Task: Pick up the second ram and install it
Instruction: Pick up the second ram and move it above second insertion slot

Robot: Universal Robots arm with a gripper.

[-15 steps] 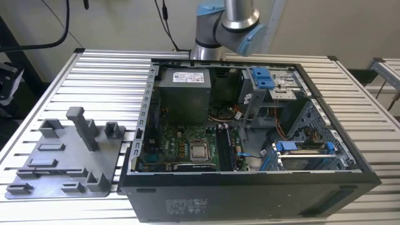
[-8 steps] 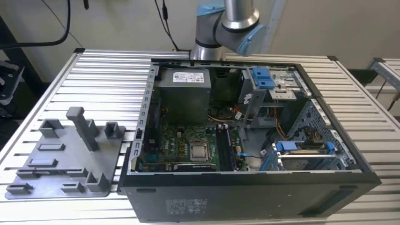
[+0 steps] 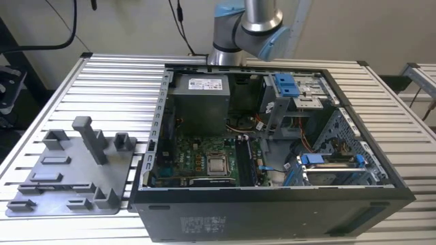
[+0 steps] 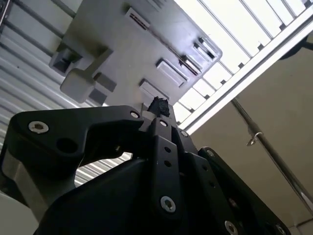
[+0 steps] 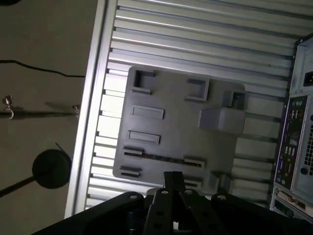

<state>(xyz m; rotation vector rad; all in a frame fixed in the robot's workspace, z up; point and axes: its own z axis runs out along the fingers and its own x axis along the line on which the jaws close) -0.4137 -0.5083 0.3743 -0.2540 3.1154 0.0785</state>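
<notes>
The second ram stands on edge in the fixture tray. You see it as a thin dark strip whose long axis runs between grey end blocks, presumably keeping it upright for grasping. The gripper hangs apart above, fingers seemingly pressed together, empty.

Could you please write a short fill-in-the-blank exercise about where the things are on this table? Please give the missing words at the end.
1. The grey fixture tray lies on the slatted table, to the exterior view's ____ of the computer case.
2. The case is ____ on top, so the motherboard shows.
3. In the first wrist view, beyond the hand lies the grey fixture ____.

Missing words: left; open; tray.
</notes>
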